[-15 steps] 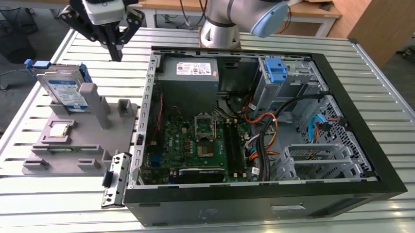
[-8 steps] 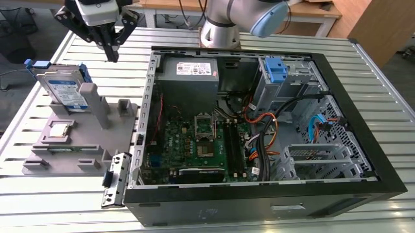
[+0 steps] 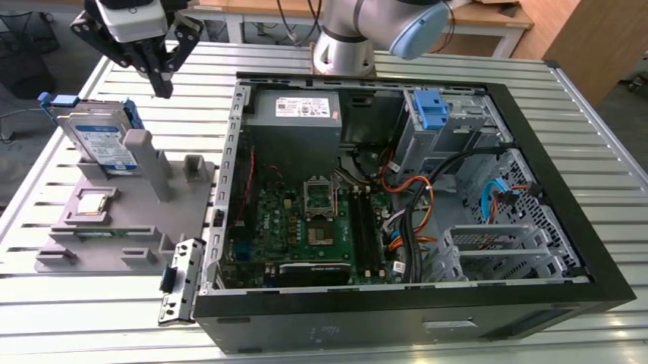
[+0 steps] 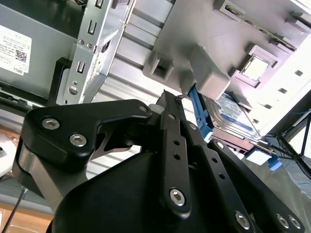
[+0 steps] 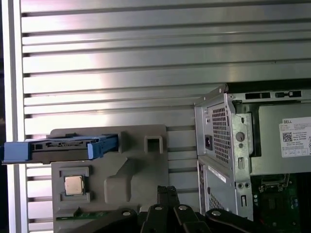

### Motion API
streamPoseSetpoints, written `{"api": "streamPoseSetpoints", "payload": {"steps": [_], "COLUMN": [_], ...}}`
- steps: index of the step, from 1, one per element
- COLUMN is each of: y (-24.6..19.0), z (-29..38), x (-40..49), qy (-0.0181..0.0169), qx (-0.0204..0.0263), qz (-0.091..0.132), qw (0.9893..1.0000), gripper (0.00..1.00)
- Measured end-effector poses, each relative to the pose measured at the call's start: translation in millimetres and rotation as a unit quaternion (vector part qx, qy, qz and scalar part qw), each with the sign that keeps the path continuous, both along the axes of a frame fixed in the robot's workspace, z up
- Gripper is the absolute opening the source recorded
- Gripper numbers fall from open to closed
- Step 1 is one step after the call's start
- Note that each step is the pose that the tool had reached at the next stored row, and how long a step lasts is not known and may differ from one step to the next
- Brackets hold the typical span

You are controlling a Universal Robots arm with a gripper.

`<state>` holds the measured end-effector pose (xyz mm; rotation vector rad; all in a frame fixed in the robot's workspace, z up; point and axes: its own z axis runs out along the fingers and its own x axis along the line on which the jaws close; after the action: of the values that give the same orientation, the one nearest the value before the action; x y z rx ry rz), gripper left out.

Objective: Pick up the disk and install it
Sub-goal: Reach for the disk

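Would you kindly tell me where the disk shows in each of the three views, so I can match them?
Exterior view: the disk stands on edge in the grey fixture, at the exterior view's left, outside the computer case.
Second wrist view: the disk sits in the grey fixture, behind a raised part of it.
First wrist view: the disk is seen edge-on, near the square chip.
Shared landmark: the grey fixture.

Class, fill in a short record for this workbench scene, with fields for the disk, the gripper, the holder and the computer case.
disk: stands on edge in the grey holder, in its blue frame, not gripped
gripper: hovers near the disk, apart from it, jaws shut, holding nothing
holder: sits on the slatted table, to the exterior view's left of the case
computer case: lies open, circuit board exposed
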<state>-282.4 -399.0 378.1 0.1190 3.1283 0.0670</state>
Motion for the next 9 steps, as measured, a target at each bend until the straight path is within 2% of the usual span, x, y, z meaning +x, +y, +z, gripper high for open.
{"api": "streamPoseSetpoints", "payload": {"steps": [9], "y": [0.0], "z": [-2.4], "x": [-20.3], "qy": [0.0], "qx": [0.0], "qz": [0.0], "qw": [1.0], "gripper": [0.11]}}
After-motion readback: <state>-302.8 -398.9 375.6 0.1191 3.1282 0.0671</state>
